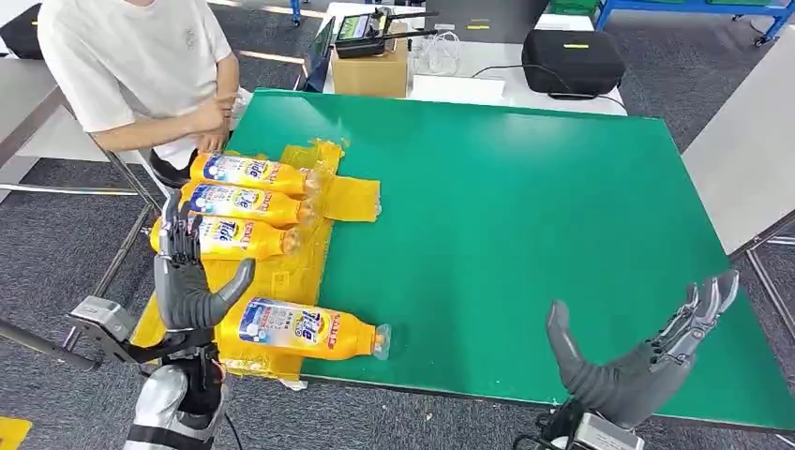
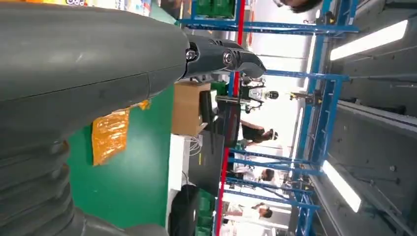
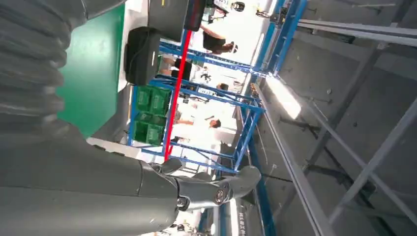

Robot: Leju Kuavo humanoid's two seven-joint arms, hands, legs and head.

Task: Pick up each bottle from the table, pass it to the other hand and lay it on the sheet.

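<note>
Several orange Tide bottles lie on their sides on a yellow sheet (image 1: 281,267) at the left of the green table (image 1: 525,216). The nearest bottle (image 1: 305,329) lies at the sheet's front edge, cap pointing right. Three more bottles (image 1: 246,172) (image 1: 242,202) (image 1: 225,236) lie in a row behind it. My left hand (image 1: 187,277) is open, upright just left of the nearest bottle, thumb toward it, holding nothing. My right hand (image 1: 647,352) hovers open over the table's front right, fingers spread. The left wrist view shows a corner of the yellow sheet (image 2: 110,135).
A person in a white shirt (image 1: 141,66) sits at the table's far left corner, hands near the farthest bottle. Behind the table stand a cardboard box (image 1: 370,70), a black case (image 1: 572,58) and a laptop. A grey table (image 1: 745,150) stands to the right.
</note>
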